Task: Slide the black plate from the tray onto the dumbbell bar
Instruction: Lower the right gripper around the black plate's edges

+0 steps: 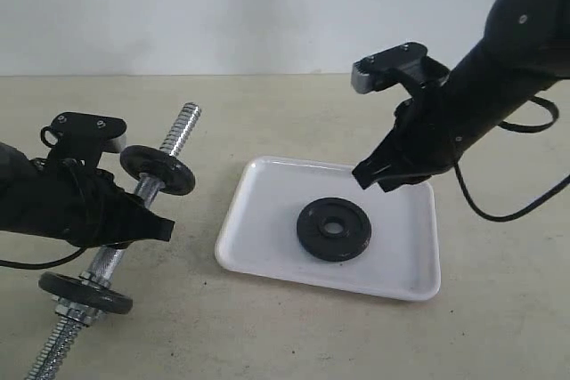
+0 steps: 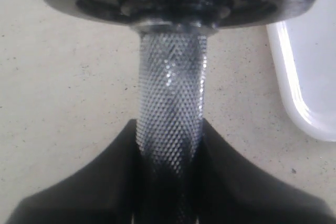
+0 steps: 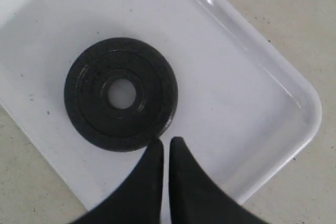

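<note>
The black plate [image 1: 334, 229] [image 3: 121, 94] lies flat in the white tray [image 1: 258, 220] [image 3: 252, 103]. My right gripper [image 1: 385, 181] [image 3: 166, 145] hovers above the tray's far side, shut and empty, its tips just beside the plate's rim. The dumbbell bar [image 1: 178, 135] [image 2: 170, 108] lies slanted on the table to the left, bearing two black discs [image 1: 158, 169] [image 1: 85, 293]. My left gripper [image 1: 134, 224] [image 2: 169, 150] is shut on the bar's knurled middle, between the two discs.
The bar's threaded far end [image 1: 183, 122] points toward the back wall, and its near end [image 1: 49, 349] runs out of view at the bottom left. Bare beige tabletop [image 1: 294, 122] surrounds the tray.
</note>
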Controlling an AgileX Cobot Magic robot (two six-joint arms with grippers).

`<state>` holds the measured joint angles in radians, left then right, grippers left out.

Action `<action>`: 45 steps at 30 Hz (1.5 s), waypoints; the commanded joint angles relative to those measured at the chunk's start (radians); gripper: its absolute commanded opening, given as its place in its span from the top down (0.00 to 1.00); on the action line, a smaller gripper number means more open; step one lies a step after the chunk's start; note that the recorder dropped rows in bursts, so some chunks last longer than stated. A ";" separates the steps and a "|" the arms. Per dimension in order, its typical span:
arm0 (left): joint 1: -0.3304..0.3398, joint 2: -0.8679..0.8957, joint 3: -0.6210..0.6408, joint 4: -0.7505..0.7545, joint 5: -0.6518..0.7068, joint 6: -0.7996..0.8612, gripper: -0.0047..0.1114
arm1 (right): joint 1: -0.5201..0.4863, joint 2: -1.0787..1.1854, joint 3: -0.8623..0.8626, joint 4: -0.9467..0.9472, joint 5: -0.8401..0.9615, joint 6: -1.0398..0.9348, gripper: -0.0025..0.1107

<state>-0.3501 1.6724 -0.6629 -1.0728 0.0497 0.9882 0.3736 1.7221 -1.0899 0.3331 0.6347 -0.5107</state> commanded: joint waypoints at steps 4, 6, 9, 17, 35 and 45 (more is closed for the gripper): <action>0.003 -0.044 -0.026 -0.007 -0.044 0.005 0.92 | 0.188 0.064 -0.110 -0.280 0.090 0.174 0.98; 0.003 -0.044 -0.026 -0.007 -0.042 0.005 0.92 | 0.227 0.094 -0.155 -0.397 0.153 0.245 0.98; 0.003 -0.044 -0.026 -0.007 -0.037 0.007 0.92 | 0.246 0.143 -0.229 -0.477 0.279 0.265 0.98; 0.003 -0.044 -0.026 0.001 -0.016 0.007 0.92 | 0.246 0.217 -0.318 -0.473 0.316 0.234 0.98; 0.003 -0.044 -0.026 0.023 -0.013 0.007 0.92 | 0.246 0.244 -0.318 -0.382 0.209 0.125 0.12; 0.003 -0.044 -0.026 0.023 0.000 0.007 0.92 | 0.246 0.244 -0.318 -0.364 0.179 0.173 0.05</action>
<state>-0.3501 1.6708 -0.6629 -1.0385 0.0892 0.9946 0.6179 1.9673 -1.4022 -0.0314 0.8114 -0.3495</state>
